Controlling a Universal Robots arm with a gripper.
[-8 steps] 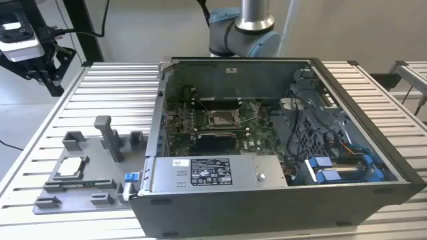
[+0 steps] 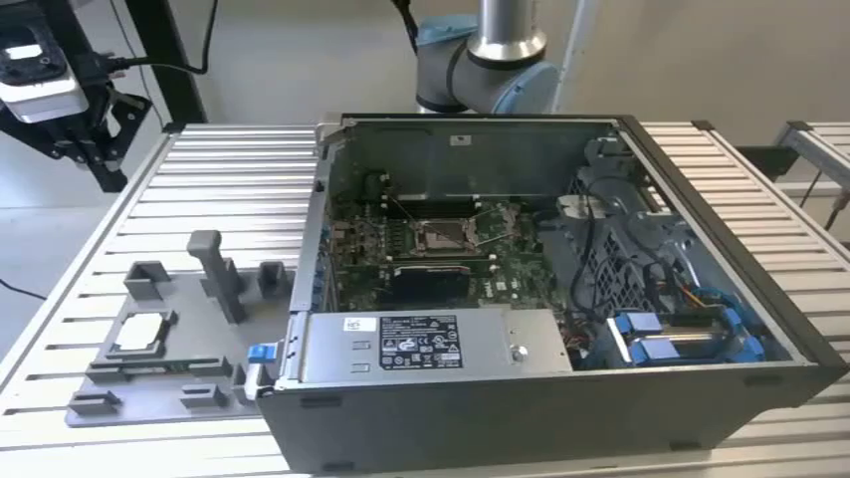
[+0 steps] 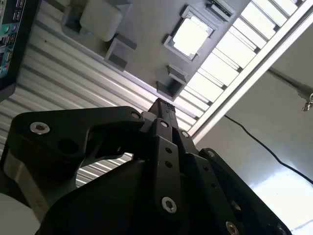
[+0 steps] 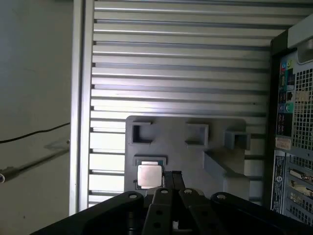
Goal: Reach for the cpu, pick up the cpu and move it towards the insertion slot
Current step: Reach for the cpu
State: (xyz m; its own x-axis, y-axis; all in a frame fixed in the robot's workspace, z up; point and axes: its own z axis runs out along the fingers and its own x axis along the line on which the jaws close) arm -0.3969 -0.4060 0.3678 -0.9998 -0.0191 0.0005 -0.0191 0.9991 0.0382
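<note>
Single-arm workcell with an open computer case (image 2: 531,398) standing on a ribbed metal worktop (image 2: 226,189). In the exterior view, a grey fixture plate (image 2: 199,349) lies on the worktop just beside the case, on the exterior view's left. The cpu (image 2: 139,334), a small silvery square, rests flat in a shallow framed recess of this plate, on the plate's side away from the case. The insertion slot (image 2: 443,236), a square socket with a shiny metal frame and dark centre, sits on the green circuit board inside the case, well apart from the cpu. In both wrist views the claw (image 4: 172,174) (image 3: 161,104) hangs above the fixture plate (image 4: 176,152), raised clear of it. Its two dark fingers (image 4: 166,180) are drawn together with no visible gap and nothing gripped between them. In the first wrist view the cpu (image 4: 149,176) appears just beside the fingertips, untouched and seated in its recess; the second wrist view shows it (image 3: 190,35) brightly lit, beyond the tips. Upright grey blocks (image 2: 213,269) rise from the plate between the cpu and the case wall
</note>
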